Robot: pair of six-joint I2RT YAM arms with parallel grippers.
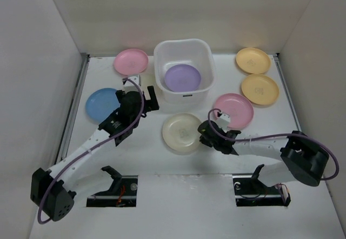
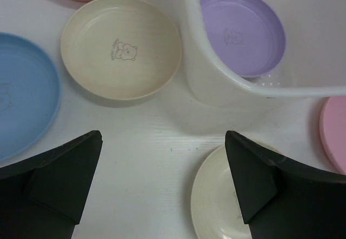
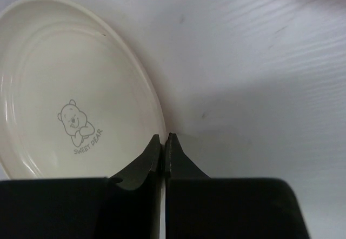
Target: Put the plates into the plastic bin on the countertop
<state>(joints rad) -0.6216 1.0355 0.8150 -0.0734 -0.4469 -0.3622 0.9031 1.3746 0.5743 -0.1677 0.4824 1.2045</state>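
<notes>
The translucent plastic bin (image 1: 184,43) stands at the back centre of the countertop (image 1: 162,166) with a purple plate (image 1: 183,77) lying flat inside it. In front of it lies a cream plate (image 1: 181,132). My right gripper (image 1: 204,130) is at that plate's right edge. In the right wrist view its jaws (image 3: 163,137) are shut on the rim of the cream plate (image 3: 70,87), one finger inside the rim and one outside. My left gripper (image 2: 162,136) hangs open over bare countertop left of the bin (image 2: 216,87), holding nothing. A second cream plate (image 2: 121,47) lies ahead of it.
A pink plate (image 1: 131,61) lies back left and a blue plate (image 1: 101,104) at the left. Another pink plate (image 1: 235,109) lies right of the bin. Two yellow-orange plates (image 1: 253,59) (image 1: 260,88) lie at the back right. White walls close in the sides and back.
</notes>
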